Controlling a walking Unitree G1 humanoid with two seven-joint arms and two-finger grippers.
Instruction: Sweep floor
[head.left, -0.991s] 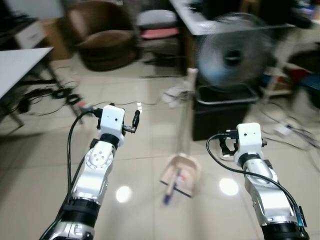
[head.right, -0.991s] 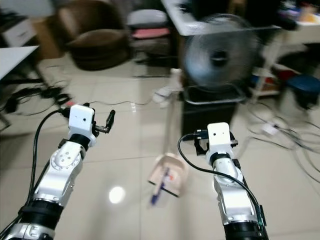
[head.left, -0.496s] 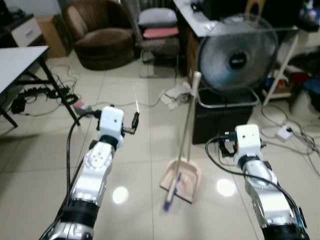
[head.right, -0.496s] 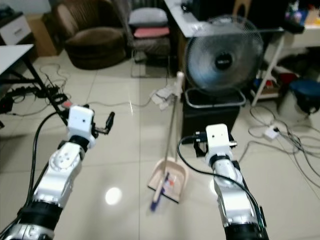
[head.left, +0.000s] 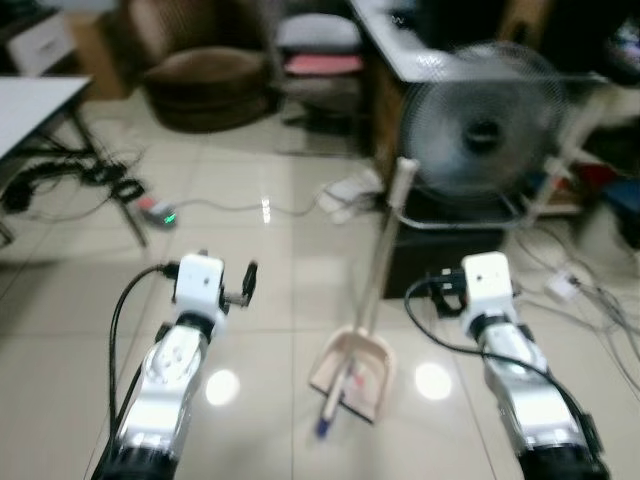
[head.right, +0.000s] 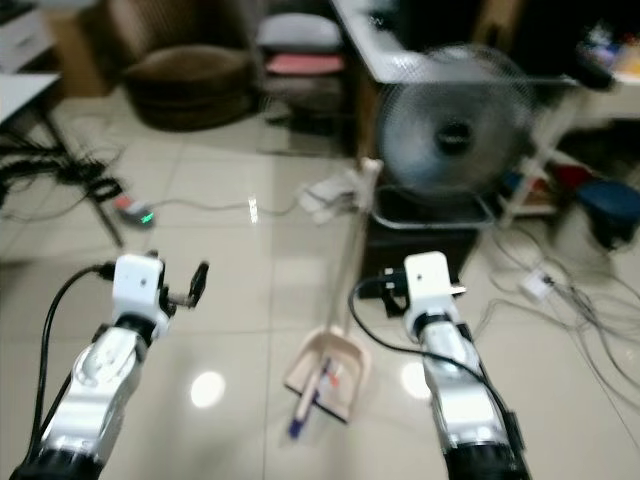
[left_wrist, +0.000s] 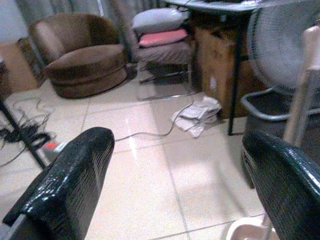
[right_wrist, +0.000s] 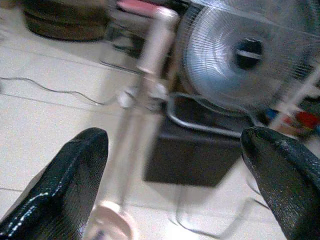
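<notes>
Sweeping not yet begun: both silver arms reach forward over the tiled floor (head.left: 80, 300) with nothing in their grasp. The left pincer (head.left: 247, 283) at 10 o'clock and the right pincer (right_wrist: 175, 185) at 2 o'clock both stand wide, fingers spread and empty. Between them, at 12 o'clock, a beige dustpan (head.left: 352, 364) rests on the tiles with a brush (head.left: 333, 402) lying partly in it, blue tip toward the robot; the brush's long handle (head.left: 388, 240) slants up just beyond. By this showing the tools are untouched, so taking one up and the whole of the sweeping remain.

Farther off, at 1 o'clock, a fan (head.left: 485, 135) stands on a black box (head.left: 440, 260); crumpled paper (head.left: 350, 187) lies at 12 o'clock, cables (head.left: 70, 175) trail at 10 o'clock, and a brown armchair (head.left: 205, 65) sits at 11 o'clock.

The wrist views settle each pincer's spread, which the blurred head views leave unclear; the head views alone give the arms' placing either side of the dustpan.
</notes>
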